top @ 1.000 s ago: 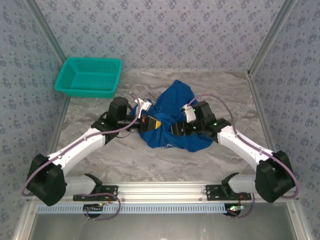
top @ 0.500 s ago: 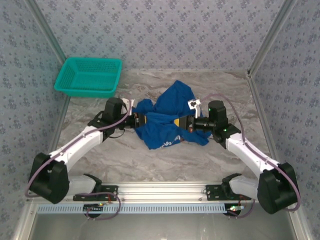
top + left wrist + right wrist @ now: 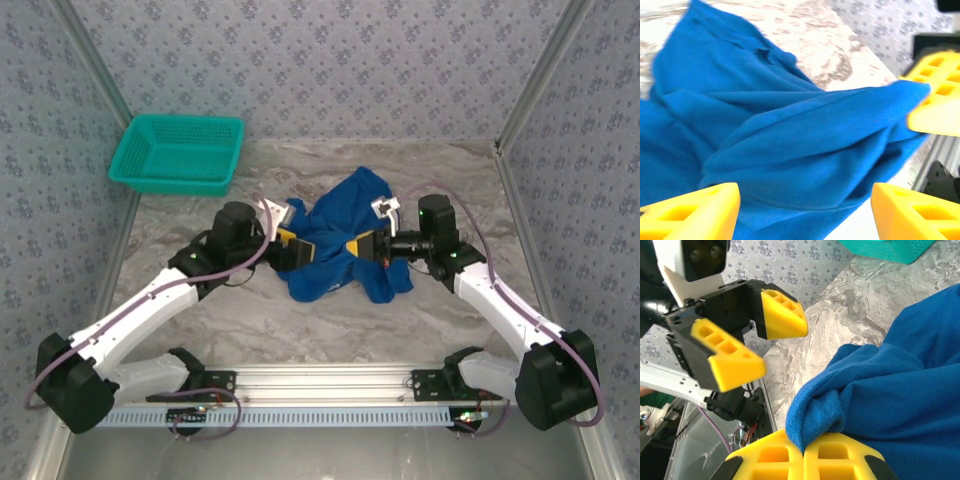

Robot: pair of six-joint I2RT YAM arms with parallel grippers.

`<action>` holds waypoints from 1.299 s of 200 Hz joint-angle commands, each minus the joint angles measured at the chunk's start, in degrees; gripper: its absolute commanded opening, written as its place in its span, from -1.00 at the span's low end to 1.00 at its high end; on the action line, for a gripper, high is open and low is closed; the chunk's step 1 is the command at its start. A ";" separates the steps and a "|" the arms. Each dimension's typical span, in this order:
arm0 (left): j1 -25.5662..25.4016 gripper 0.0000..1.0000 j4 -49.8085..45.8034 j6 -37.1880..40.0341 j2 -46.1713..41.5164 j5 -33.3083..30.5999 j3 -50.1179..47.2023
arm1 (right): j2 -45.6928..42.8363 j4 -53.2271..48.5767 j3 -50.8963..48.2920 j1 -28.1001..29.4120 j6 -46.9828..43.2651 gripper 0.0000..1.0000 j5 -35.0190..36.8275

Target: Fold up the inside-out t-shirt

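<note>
Item 1: inside-out t-shirt (image 3: 335,215). Royal-blue soft cloth, crumpled in a heap near the middle of the tabletop (image 3: 250,315). One lobe reaches toward the far edge and the rest is bunched between my two pincers

Item 2: my right pincer (image 3: 360,246). Clenched, grasping a fold of the t-shirt. In my right wrist view the two yellow fingers (image 3: 765,457) meet, with blue cloth nipped in the seam between them. It lies level at the heap's right side and points left

Item 3: my left pincer (image 3: 293,249). Released, with its yellow fingers (image 3: 690,212) standing wide apart. It faces the heap from the left, opposite my right pincer. It is close to the cloth, but I cannot tell whether a fingertip touches it

Item 4: teal plastic mesh basket (image 3: 180,152). Stands at the far left corner of the tabletop, well apart from the t-shirt

Item 5: tabletop. Grey-veined marble pattern, bare along the near edge in front of the heap
</note>
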 commanded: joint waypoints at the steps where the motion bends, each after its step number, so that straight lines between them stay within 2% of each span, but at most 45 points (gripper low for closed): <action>1: -2.80 0.40 -1.79 8.37 5.71 3.97 3.76 | 0.02 -4.77 2.46 -0.43 -4.30 -1.00 -1.66; 23: -3.96 0.39 -3.40 10.89 9.75 4.26 6.72 | -0.28 -5.88 2.48 -0.48 -4.78 -1.00 -1.44; 40: -3.95 0.27 -3.55 11.47 11.65 3.91 8.38 | -0.62 -6.53 2.48 -0.48 -5.16 -1.00 -1.14; 81: -3.80 -0.37 -3.76 11.48 14.72 5.58 10.35 | -1.26 -8.91 2.47 -0.44 -6.87 -1.00 0.00; 109: -2.11 -1.00 -2.20 8.54 14.34 11.26 11.20 | -2.32 -13.91 3.20 -0.55 -9.65 -1.00 5.05; 115: -1.40 -1.00 -1.40 7.04 13.71 13.09 11.02 | -2.55 -15.81 3.75 -0.57 -10.42 -0.97 7.18; 122: -0.17 -1.00 1.08 4.28 12.61 16.42 10.28 | -2.80 -18.10 4.84 -0.31 -10.68 -0.94 12.86; 138: 3.20 -1.00 12.08 -7.14 10.20 26.82 7.09 | -2.66 -22.04 7.16 0.10 -11.24 -0.85 25.76; 150: 4.42 -1.00 16.59 -14.28 9.22 31.29 6.52 | -2.19 -23.87 8.61 0.80 -10.61 -0.81 35.20; 170: 4.59 -1.00 15.26 -18.88 8.47 34.38 8.13 | -0.51 -26.13 11.11 1.66 -8.23 -0.68 45.89; 197: 4.67 -1.00 14.27 -23.08 7.21 32.23 8.41 | 1.21 -29.81 14.09 3.67 -8.13 -0.39 52.59; 225: 4.68 -1.00 13.74 -25.36 6.60 28.12 8.56 | -1.55 -31.80 14.16 6.74 -12.68 -0.16 53.10; 260: 4.67 -1.00 12.91 -24.97 7.05 26.82 8.70 | -9.67 -26.36 8.30 11.67 -18.42 0.01 36.73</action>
